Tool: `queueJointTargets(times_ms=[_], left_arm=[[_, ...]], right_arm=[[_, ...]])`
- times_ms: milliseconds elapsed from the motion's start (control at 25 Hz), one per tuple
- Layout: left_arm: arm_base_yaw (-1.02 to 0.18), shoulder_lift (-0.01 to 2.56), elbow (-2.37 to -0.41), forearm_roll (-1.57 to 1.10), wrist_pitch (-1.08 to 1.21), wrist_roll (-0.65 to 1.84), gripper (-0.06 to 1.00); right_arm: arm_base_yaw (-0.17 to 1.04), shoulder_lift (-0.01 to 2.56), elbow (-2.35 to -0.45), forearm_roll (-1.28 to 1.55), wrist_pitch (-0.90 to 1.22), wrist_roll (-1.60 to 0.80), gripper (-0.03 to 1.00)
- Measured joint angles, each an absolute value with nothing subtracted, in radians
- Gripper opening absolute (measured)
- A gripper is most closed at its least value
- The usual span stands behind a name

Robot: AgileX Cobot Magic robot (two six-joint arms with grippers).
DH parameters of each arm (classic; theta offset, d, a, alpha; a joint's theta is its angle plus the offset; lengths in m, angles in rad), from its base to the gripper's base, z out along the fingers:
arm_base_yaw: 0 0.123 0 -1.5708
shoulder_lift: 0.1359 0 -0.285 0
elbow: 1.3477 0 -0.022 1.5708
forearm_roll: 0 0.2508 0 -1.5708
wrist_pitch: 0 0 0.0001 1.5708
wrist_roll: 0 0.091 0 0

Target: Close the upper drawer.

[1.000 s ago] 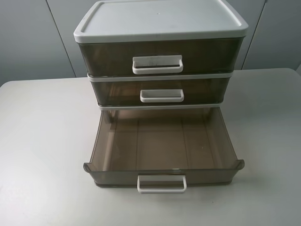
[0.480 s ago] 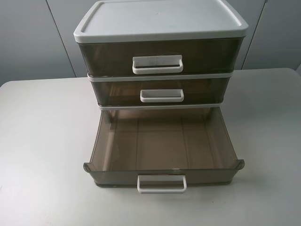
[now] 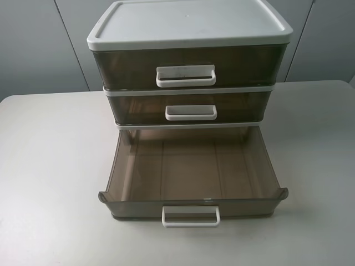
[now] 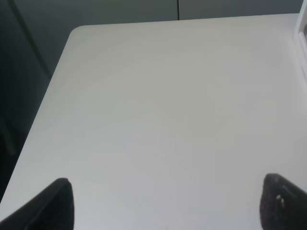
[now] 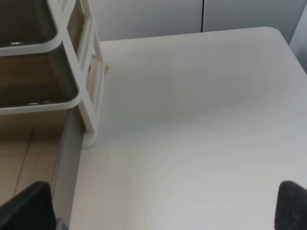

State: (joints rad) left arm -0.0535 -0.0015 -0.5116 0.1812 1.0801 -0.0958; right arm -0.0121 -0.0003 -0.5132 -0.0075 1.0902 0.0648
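Observation:
The upper drawer [image 3: 188, 108] is the top one of three smoky-brown drawers in a white-framed cabinet [image 3: 188, 25]. Its tall front with the chunky white handle [image 3: 191, 112] sits flush with the frame. It also shows in the right wrist view [image 5: 33, 72]. Neither gripper shows in the exterior high view. My left gripper [image 4: 170, 211] is open over bare table, left of the cabinet, whose edge [image 4: 303, 43] barely shows. My right gripper [image 5: 158, 211] is open and empty, beside the cabinet's right side [image 5: 93, 96].
The bottom drawer [image 3: 191, 166], with a thin wide white handle [image 3: 191, 215] and ear tabs, stands pulled far out and empty over the white table [image 3: 50, 166]. The shallower middle drawer [image 3: 186, 66] is shut. Grey panels stand behind the table.

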Motion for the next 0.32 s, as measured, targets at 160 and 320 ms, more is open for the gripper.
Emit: queueJointTargets(times_ms=[160,320], left_arm=[[-0.053,-0.001,-0.512,0.181,1.080,-0.096,0.74],[-0.053,-0.001,-0.512,0.181,1.080,-0.096,0.74]], right_arm=[[-0.012,0.000,-0.513,0.000,1.090,0.063,0.69],[-0.012,0.000,-0.513,0.000,1.090,0.061,0.69]])
